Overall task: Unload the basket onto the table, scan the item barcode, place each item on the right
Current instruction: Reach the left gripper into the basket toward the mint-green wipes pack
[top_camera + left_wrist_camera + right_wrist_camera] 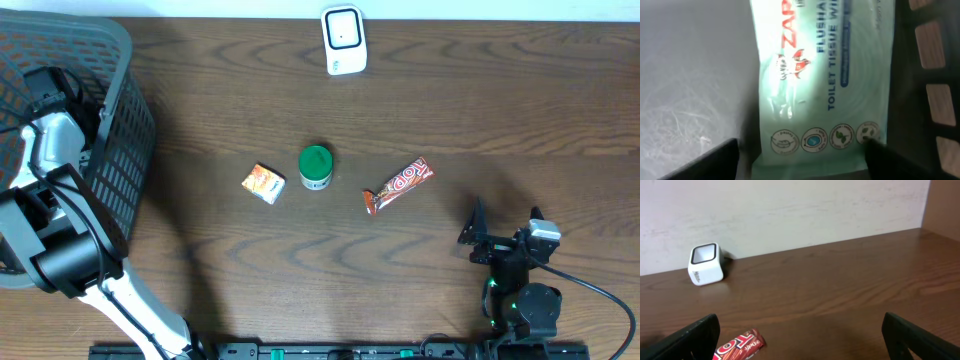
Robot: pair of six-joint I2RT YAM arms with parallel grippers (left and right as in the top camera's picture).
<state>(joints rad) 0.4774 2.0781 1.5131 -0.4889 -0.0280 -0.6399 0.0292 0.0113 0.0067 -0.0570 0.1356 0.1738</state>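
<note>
Reaching in from the left of the overhead view, the left arm [45, 150] dips into a dark grey slatted basket [125, 150], where its fingers are hidden. On the wooden table [300, 100] a white scanner [343, 38] stands at the far edge. A small orange box [264, 183], a green-lidded jar [316, 167] and a red candy bar [398, 185] lie in a row mid-table. The right gripper [482, 235] sits near the front right, away from all of them.

In the left wrist view, a pale green pack of flushable wipes [820, 75] lies in the basket beside its slotted wall [902, 100]. The left gripper [802, 152] straddles the pack's near end with its fingers apart. The left-hand one stops just short of the pack and the other is at its edge.

In the right wrist view, the right gripper [802, 340] has its fingers spread wide around bare table. The candy bar [740, 345] is beside one finger and the scanner [705, 264] is far off by the wall.
</note>
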